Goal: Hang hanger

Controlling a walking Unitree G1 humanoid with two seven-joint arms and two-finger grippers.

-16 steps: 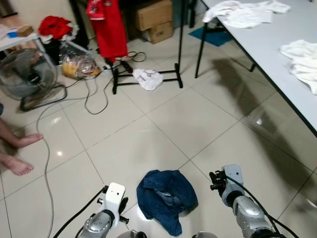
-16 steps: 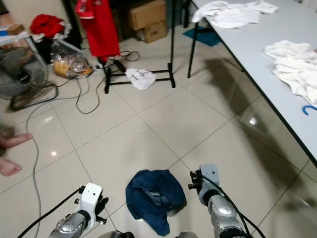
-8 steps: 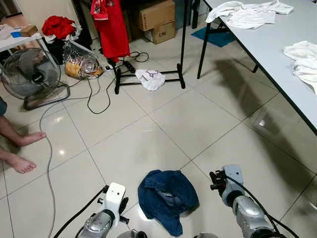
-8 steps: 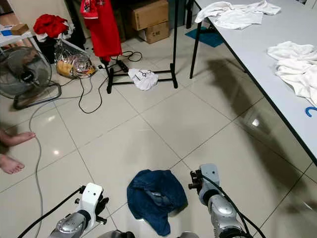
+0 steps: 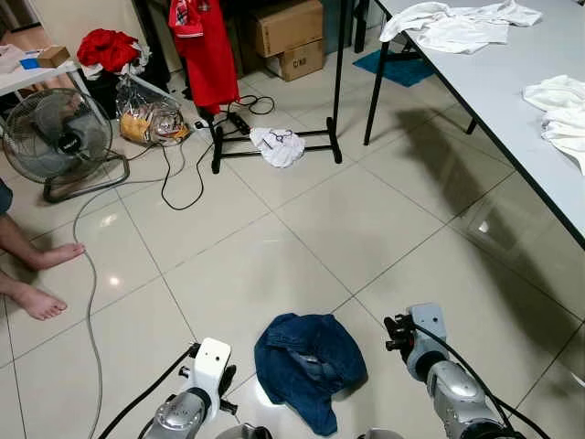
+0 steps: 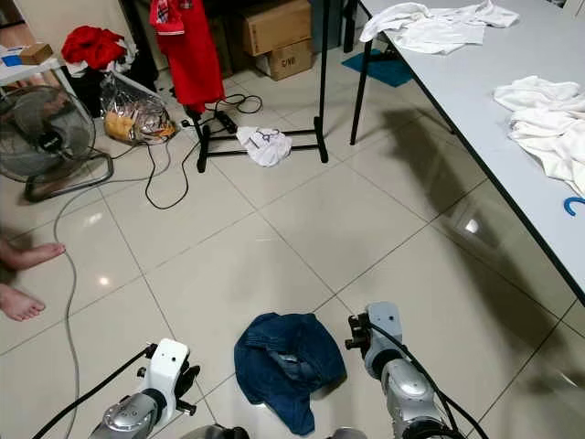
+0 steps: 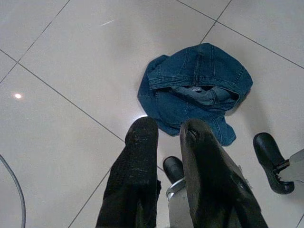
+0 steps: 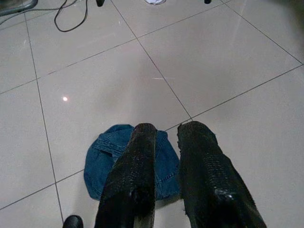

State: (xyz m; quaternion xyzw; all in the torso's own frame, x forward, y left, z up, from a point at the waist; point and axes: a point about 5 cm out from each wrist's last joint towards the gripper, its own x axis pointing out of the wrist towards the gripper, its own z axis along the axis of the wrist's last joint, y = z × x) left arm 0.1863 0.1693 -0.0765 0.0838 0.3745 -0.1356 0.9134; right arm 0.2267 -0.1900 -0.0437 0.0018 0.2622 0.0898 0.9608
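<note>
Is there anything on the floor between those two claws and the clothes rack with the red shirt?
Mostly open tile. The denim garment lies between the left claw and right claw, a black cable loops short of the rack, and a white cloth lies at its base.

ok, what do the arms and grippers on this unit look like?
Silver, segmented metal arms with black cables running along them. The left wrist has a white housing, the right wrist a grey one. Each gripper, left gripper and right gripper, has two long, black, textured fingers.
</note>
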